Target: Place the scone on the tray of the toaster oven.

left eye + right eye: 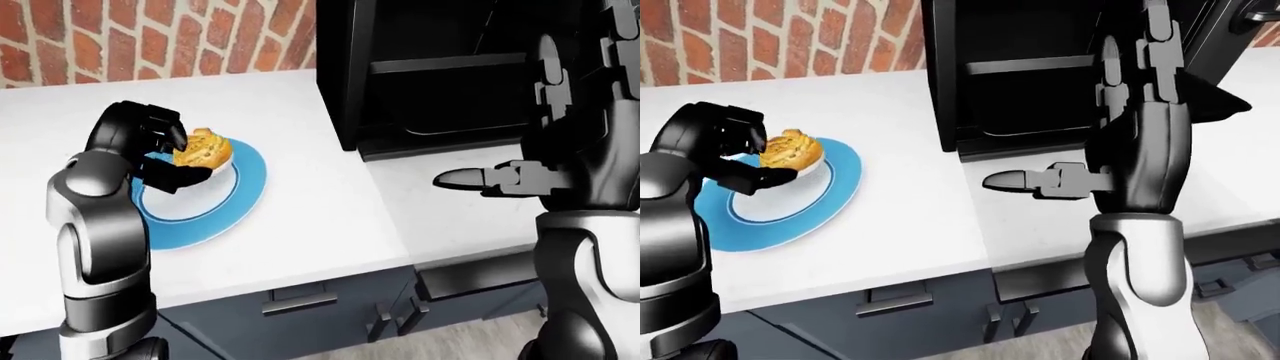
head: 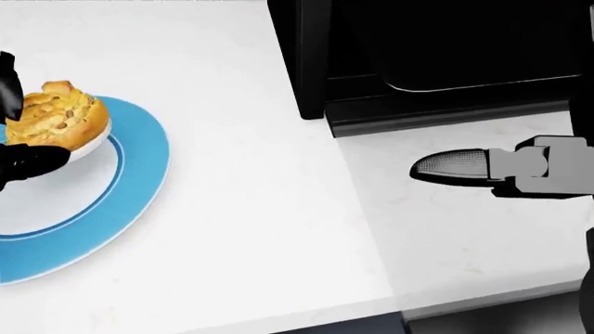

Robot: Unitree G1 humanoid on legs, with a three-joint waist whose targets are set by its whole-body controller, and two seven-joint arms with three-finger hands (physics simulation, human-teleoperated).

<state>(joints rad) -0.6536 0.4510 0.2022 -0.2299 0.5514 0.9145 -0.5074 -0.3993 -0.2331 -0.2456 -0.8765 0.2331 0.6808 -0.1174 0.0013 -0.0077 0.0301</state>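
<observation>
1. The golden-brown, nut-studded scone (image 1: 203, 148) is clasped by the black three-finger left hand (image 1: 160, 146): fingers wrap it from the left and from below, and it sits tilted over the back part of the plate.
2. The round blue-rimmed plate with a white centre (image 1: 240, 193) lies flat on the white stone counter (image 1: 300, 217), at the left of the left-eye view. Whether the scone touches the plate's inner rim cannot be told from these views.
3. The left arm (black upper casing, silver forearm shell) rises from the bottom left of the left-eye view, bent at the elbow, with the hand turned inward over the plate.
4. The black toaster oven (image 1: 1020, 82) stands on the counter to the right of the plate, its door down and its cavity exposed. A dark flat tray (image 1: 450, 64) sits inside, well apart from the scone.
5. The grey right hand (image 2: 501, 168) hovers over the counter below the oven opening, unclenched, one finger (image 2: 452, 168) extended straight toward the view's left. It grips nothing.
6. A red brick wall (image 1: 150, 37) runs along the top left, and dark grey drawer fronts with handles (image 1: 300, 304) sit under the counter edge.
</observation>
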